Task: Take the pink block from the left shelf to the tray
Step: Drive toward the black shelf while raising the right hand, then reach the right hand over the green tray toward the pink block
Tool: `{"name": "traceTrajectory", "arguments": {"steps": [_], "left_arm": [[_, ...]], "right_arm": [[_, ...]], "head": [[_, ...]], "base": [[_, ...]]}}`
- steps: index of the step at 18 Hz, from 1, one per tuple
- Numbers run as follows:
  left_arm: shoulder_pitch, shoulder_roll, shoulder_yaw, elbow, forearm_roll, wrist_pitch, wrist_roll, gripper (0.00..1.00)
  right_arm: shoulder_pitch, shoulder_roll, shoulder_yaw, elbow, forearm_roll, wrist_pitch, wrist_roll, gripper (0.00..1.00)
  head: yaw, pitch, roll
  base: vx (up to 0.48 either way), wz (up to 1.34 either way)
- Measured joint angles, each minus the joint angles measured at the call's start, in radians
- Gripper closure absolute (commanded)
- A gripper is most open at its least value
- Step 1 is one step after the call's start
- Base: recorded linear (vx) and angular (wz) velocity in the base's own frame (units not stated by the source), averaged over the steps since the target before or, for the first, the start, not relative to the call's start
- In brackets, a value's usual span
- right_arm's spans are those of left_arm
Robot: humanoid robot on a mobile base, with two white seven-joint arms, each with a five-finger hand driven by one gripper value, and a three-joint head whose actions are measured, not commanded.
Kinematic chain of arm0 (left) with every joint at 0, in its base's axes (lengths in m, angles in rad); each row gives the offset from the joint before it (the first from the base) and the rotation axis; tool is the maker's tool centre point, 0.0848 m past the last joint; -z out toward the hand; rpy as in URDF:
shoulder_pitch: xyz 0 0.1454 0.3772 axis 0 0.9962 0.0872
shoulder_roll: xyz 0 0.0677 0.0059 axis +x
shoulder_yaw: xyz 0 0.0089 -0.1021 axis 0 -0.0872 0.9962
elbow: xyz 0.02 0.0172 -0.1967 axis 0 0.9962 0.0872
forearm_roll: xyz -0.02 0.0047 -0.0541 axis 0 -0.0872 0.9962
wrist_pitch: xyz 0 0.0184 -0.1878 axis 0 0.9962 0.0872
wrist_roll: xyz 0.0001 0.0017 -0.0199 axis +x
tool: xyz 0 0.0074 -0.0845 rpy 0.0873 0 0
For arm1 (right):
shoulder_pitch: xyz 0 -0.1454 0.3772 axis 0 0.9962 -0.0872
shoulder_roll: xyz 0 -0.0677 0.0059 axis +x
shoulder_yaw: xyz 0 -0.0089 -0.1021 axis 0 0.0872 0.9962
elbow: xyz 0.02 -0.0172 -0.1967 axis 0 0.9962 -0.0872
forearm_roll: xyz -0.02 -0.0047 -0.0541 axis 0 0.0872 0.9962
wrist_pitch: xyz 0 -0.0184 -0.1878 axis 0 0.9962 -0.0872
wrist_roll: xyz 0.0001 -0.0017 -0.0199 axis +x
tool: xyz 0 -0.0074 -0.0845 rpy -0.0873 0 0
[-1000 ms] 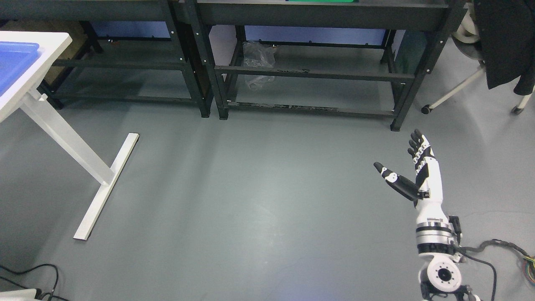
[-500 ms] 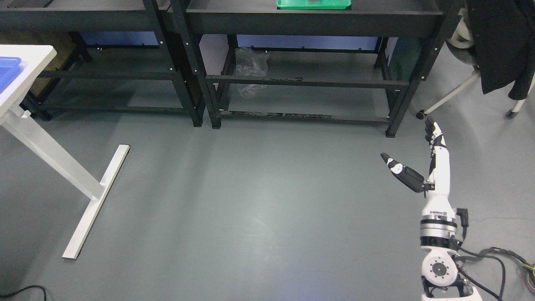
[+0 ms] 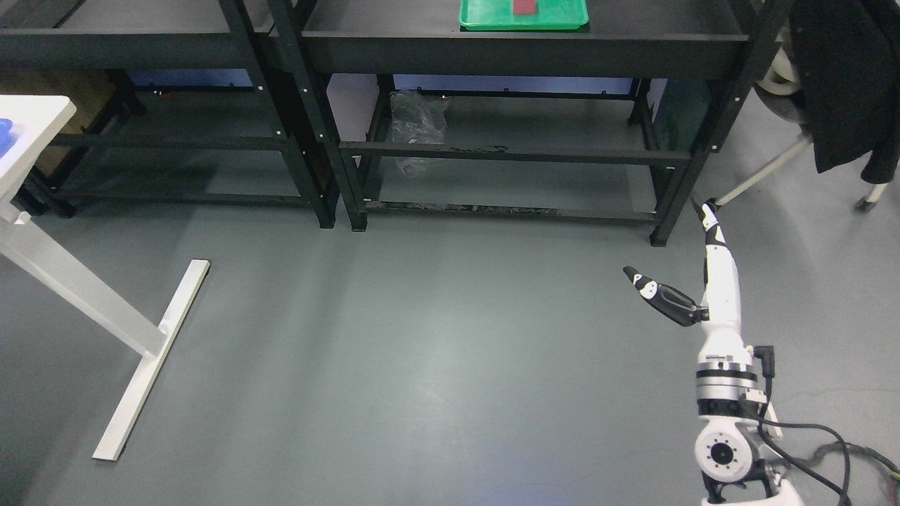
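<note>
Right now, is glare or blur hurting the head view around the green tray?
Head view: sharp, evenly lit; only a soft ceiling-light sheen on the grey floor. The green tray is clear but cut by the top edge. The right hand is crisp, open.

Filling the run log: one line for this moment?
right hand: open, empty, over floor | green tray: on shelf, reddish block inside | left arm: unseen

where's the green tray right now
In the head view, the green tray sits at top centre on the right black shelf unit's top level, with a reddish block lying in it.
</note>
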Motion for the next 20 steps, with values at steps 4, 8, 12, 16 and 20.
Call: {"name": "traceTrajectory", "arguments": {"steps": [4,8,12,16,20], "left_arm": [[0.000,0.000,0.000,0.000,0.000,0.000,0.000,0.00],[0.000,0.000,0.000,0.000,0.000,0.000,0.000,0.00],[0.000,0.000,0.000,0.000,0.000,0.000,0.000,0.00],[0.000,0.000,0.000,0.000,0.000,0.000,0.000,0.00],[0.000,0.000,0.000,0.000,0.000,0.000,0.000,0.00]], "right_arm": [[0.000,0.000,0.019,-0.002,0.109,0.080,-0.035,0.01],[0.002,0.000,0.036,-0.004,0.215,0.115,-0.047,0.01],[0.002,0.000,0.048,-0.005,0.319,0.148,-0.050,0.01],[0.003,0.000,0.056,-0.006,0.430,0.159,-0.066,0.01],[0.004,0.000,0.061,-0.006,0.540,0.161,-0.148,0.01]], "head": [[0.0000,0.000,0.000],[0.0000,0.000,0.000],[0.0000,0.000,0.000],[0.0000,0.000,0.000],[0.0000,0.000,0.000]], "base": [[0.136,0.19],[0.190,0.13],[0.217,0.03],[0.240,-0.02],[0.231,-0.05]]}}
